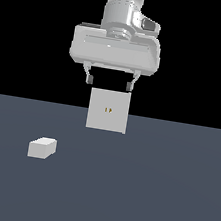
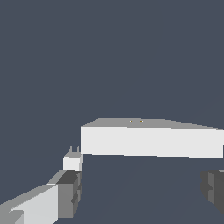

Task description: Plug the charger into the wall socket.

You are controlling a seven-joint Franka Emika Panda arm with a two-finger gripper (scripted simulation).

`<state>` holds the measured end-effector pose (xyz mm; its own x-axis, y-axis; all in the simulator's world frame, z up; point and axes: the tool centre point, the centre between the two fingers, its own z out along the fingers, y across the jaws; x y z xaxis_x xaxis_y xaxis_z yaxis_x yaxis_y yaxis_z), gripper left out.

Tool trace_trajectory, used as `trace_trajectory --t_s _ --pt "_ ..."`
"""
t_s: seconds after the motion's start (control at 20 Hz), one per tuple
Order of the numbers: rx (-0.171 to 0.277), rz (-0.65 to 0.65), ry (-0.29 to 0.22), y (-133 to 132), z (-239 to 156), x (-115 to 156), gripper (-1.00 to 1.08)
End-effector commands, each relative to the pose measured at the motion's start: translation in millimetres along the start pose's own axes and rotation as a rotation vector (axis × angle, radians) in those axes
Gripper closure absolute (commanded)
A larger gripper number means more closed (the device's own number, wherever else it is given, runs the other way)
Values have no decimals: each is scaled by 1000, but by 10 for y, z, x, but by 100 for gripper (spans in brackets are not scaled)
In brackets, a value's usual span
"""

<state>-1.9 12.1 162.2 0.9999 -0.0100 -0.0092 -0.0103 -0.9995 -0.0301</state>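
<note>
The gripper (image 1: 109, 83) hangs in the air with its fingers spread wide and nothing between them. Beneath and behind it the wall socket (image 1: 108, 110) stands upright on the grey floor (image 1: 144, 199), tiny yellowish marks at its centre. The charger (image 1: 42, 148), a small white block, lies on the floor towards the exterior view's left, well apart from both.

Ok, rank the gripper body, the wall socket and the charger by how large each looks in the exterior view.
1. The gripper, counting its wide white body: largest, though it may sit nearer the camera.
2. The wall socket: a square plate, clearly narrower than the gripper body.
3. The charger: smallest, a little block on the floor to the exterior view's left.
</note>
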Motion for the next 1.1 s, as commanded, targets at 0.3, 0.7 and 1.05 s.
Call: trace_trajectory --t_s 0.3,0.7,1.05 --pt "-1 1 10 -24 20 -21 -92" --pt "-4 5 58 -130 113 -113 -92" --pt "-9 11 129 -293 263 -242 -92"
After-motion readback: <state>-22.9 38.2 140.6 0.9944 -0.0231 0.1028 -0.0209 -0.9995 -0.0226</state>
